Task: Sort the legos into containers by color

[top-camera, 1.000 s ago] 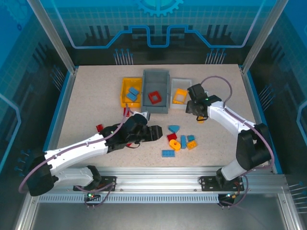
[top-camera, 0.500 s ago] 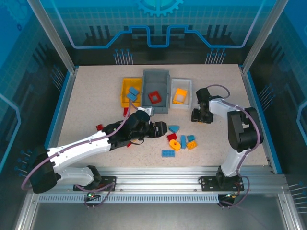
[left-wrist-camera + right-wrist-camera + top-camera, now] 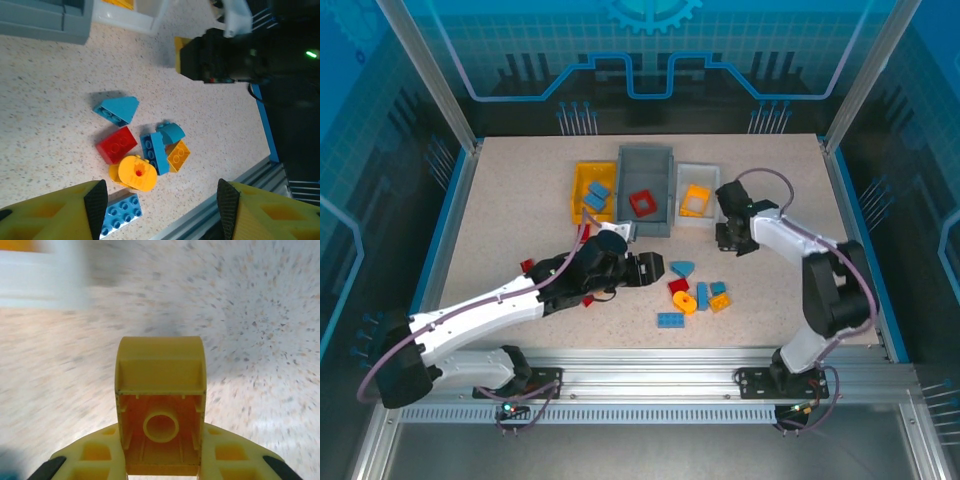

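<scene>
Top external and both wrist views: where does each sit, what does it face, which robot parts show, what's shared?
Top external: above, behind the bases, facing the table; both arms.
Left wrist: on its arm, facing loose legos past the open left gripper.
Right wrist: on its arm, facing the table; right gripper clamps a yellow brick.
Shared: those legos, top and left wrist.

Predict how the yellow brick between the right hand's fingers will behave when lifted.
The yellow brick looks hollow underneath, with thin walls and one tube, so it is probably light yet stiff. Its smooth moulded sides may slip slightly in the right hand. One end is curved, so set down there it would likely rock or tip.
</scene>
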